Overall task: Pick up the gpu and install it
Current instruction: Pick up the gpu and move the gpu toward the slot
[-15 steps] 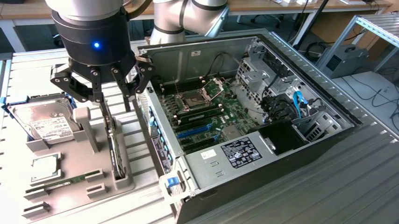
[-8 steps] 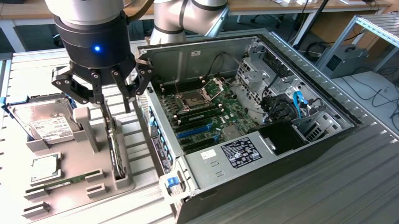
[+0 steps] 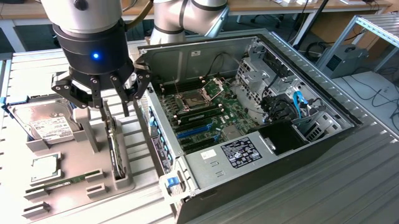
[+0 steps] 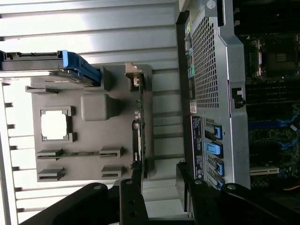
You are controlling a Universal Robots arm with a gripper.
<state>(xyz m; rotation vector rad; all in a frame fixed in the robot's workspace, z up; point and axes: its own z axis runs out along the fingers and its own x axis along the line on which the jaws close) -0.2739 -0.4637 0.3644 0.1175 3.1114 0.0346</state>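
Starting at the exterior view's left: silver hard drive (image 3: pixel 42 122) with a white label, resting at the far end of the grey holder tray (image 3: pixel 87 161), label print too small to read. Nearer the camera, a square processor (image 3: pixel 45 168) flat in its recess. Beside that, a narrow green memory stick (image 3: pixel 67 182) slotted on edge, barely a sliver.

Moving right: gripper (image 3: pixel 109 100) hanging over the tray, blue light glowing on its black body, arm above cropped by the frame. Claw spread apart, gripping nothing, dark fingers (image 4: pixel 132 194) set either side of the line of the gpu (image 3: pixel 114 149).

And the gpu itself: standing on edge in the tray's long slot, on the side of the tray near the case. Seen edge-on as a thin dark strip, so fan and bracket hard to make out. Far end tucked behind the fingers; cannot tell whether touching or just clear.

Further right, the open computer case (image 3: pixel 187 60), lying on its side on the slatted metal table (image 3: pixel 361 177). Inside, a green motherboard (image 3: pixel 212 114) with blue slots (image 3: pixel 193 132). Then a power supply (image 3: pixel 240 154), sticker text unreadable. Over by the drive cage (image 3: pixel 274 70), blue cables (image 3: pixel 298 103) half lost in shadow. Near corner of the case cut off at the frame edge.
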